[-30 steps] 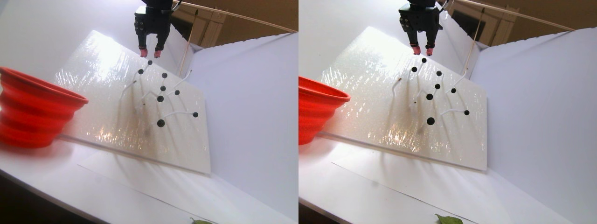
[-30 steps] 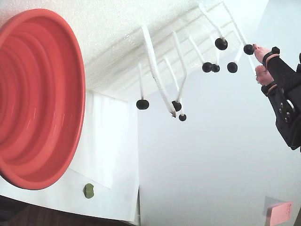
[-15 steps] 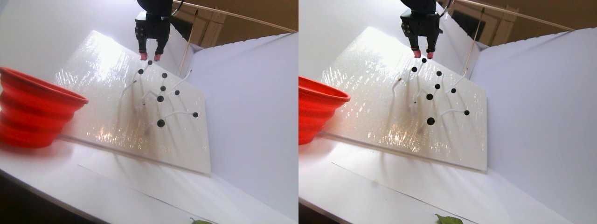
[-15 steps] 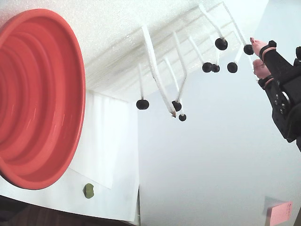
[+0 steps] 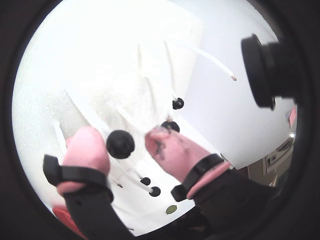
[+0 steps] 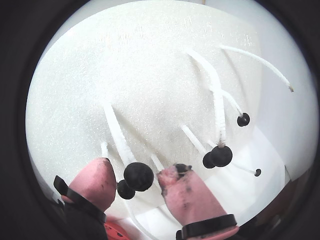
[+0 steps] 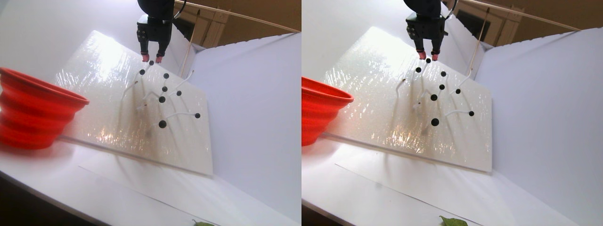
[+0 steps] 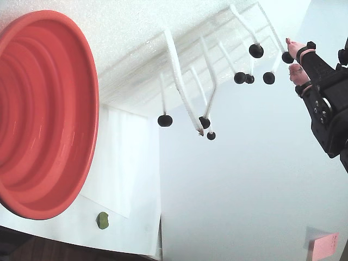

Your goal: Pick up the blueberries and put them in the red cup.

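Up at the far top corner of the white foam board (image 7: 118, 117), the gripper (image 7: 151, 58) stands with its pink fingertips (image 5: 85, 147) parted on either side of one berry (image 5: 120, 144), a gap showing on each side in one wrist view, so nothing is grasped; the other blueberries (image 7: 162, 99) sit on thin white stems (image 8: 176, 70) fanned over the board's middle, apart from one another; the red cup (image 7: 33, 110) stands at the board's left edge in the stereo pair view, well apart from the gripper, with open board between; a small green lump (image 8: 102, 220) lies near the cup's rim in the fixed view; a pink note (image 8: 324, 244) sits at the lower right corner.
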